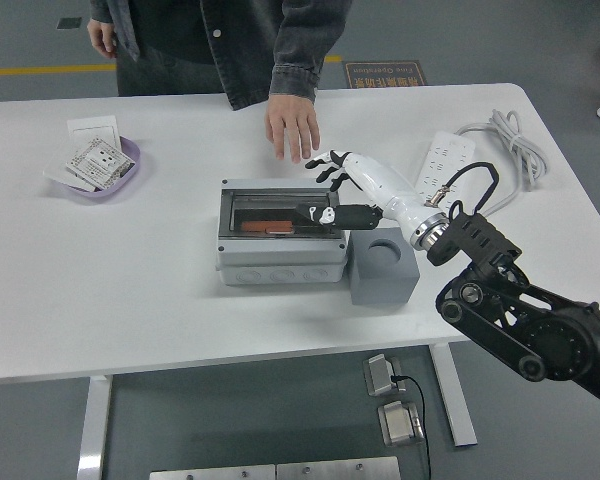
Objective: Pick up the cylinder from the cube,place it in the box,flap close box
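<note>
Progress: I judge we are near the end. The cube point(383, 264), just right of the box point(280, 235), shows an empty round hole on top, so the cylinder is out of it.
Cylinder: I read the orange shape point(265, 226) seen through the lid as the cylinder lying inside the box, though the tinted cover blurs it.
Lid: the dark see-through flap point(283, 208) looks laid down flat over the box top; I cannot tell if it has clicked fully shut.
Left to do: by my reckoning only a last press on the flap, if that, and then pulling my arm clear.
Right hand: my right hand point(338, 187) sits over the box's right rear corner, holding nothing.
Fingers: spread loosely, the thumb point(322, 212) resting on the flap's right end, the other fingertips off the box's far edge.
Left hand: not in the picture.
Person: a bare hand point(293, 127) hangs fingers down behind the box, clear of it.
</note>
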